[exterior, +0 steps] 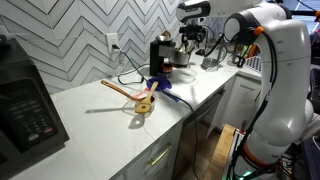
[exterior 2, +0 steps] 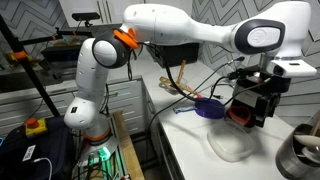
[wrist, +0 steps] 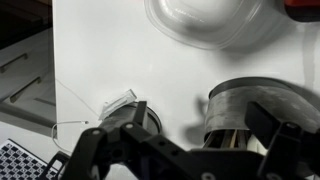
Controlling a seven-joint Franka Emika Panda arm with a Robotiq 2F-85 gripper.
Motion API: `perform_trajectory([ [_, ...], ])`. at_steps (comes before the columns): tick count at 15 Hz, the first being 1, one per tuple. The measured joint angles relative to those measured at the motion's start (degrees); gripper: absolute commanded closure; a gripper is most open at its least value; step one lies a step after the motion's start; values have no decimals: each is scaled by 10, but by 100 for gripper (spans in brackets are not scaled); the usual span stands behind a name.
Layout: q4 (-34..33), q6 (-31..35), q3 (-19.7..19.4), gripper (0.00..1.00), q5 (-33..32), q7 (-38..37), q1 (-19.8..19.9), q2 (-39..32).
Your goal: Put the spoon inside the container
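Note:
A wooden spoon (exterior: 124, 91) lies flat on the white counter, left of a purple bowl (exterior: 158, 85). A second wooden utensil (exterior: 144, 104) lies just in front of it. The grey metal container (wrist: 255, 105) fills the right of the wrist view, with wooden pieces showing inside it. In an exterior view it stands at the lower right (exterior 2: 300, 155). My gripper (wrist: 212, 125) is open and empty. It hangs above the counter with the container off to its right in the wrist view. It shows in both exterior views (exterior: 190, 47) (exterior 2: 253, 112), far from the spoon.
A clear plastic bowl (wrist: 200, 20) (exterior 2: 235, 147) sits on the counter beside the container. A black coffee machine (exterior: 160, 52) stands against the tiled wall. A microwave (exterior: 25, 110) is at the counter's far end. Cables run past the purple bowl (exterior 2: 210, 107).

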State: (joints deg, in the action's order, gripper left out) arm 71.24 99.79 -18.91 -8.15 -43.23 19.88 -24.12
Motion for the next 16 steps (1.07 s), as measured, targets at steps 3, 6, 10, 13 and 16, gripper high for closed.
perform_trajectory([
  [3, -77, -42, -6, 0, 32, -21, 23, -46],
  [6, -103, -49, -7, 0, 37, -21, 34, -65],
  [10, -103, 20, -3, 0, 93, -52, 37, -65],
  [13, -97, 102, -3, 0, 129, -92, 37, -74],
  [16, -96, 180, -6, 0, 125, -116, 37, -95],
])
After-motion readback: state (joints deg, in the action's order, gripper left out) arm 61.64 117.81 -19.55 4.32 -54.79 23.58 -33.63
